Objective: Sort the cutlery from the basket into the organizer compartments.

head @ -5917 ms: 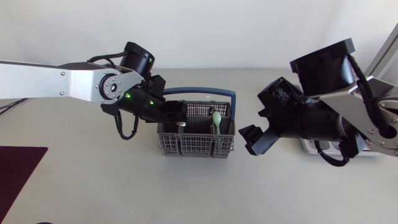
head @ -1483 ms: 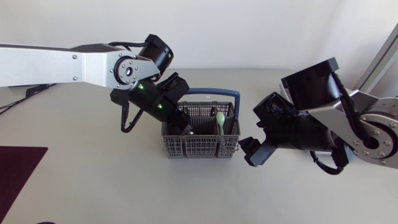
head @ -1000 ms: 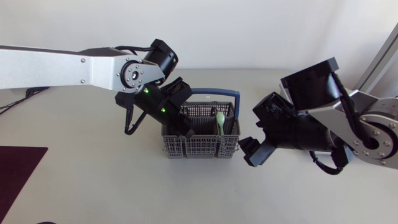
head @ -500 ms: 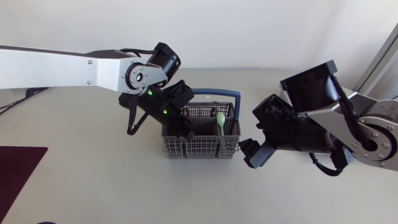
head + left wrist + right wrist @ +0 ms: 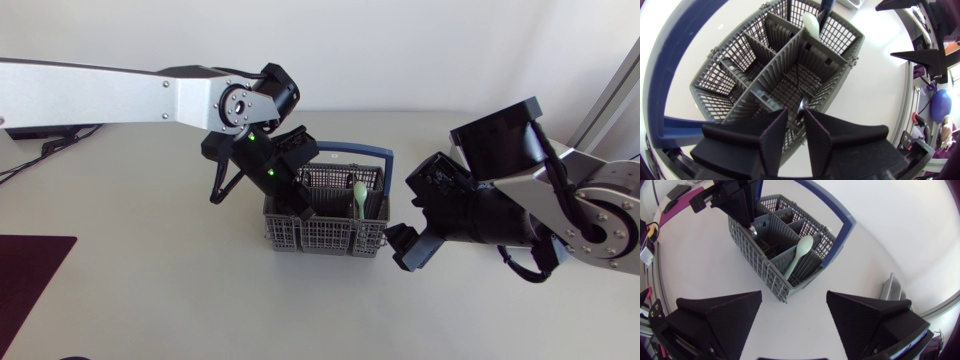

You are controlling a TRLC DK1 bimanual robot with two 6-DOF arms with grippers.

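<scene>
The basket (image 5: 322, 238) stands in the middle of the pale, matte table (image 5: 130, 300). It is a boxy grey plastic lattice, split by thin grid walls into several deep pockets, with a smooth blue hoop handle (image 5: 350, 152) arching over its far side. A pale green spoon (image 5: 799, 255), smooth and plastic-looking, leans in a pocket at the end nearer the right arm, with its oval bowl poking up above the rim.

The left gripper (image 5: 795, 112), matte black and wedge-shaped, dips into a pocket at the opposite end of the basket. A sliver of shiny metal (image 5: 801, 106) shows right at its tip, and from the right wrist view this reads as a rounded, polished metal end just under it. Whether the left gripper pinches that metal or only sits against it cannot be told.

The right gripper (image 5: 794, 297) hangs over bare table just beside the basket's spoon end, its broad, grainy black fingers (image 5: 725, 315) spread wide with nothing between them. Off to its side lies the ribbed corner of a light grey tray (image 5: 888, 292), mostly hidden. A flat maroon mat (image 5: 30, 275) lies at the table's near left corner
</scene>
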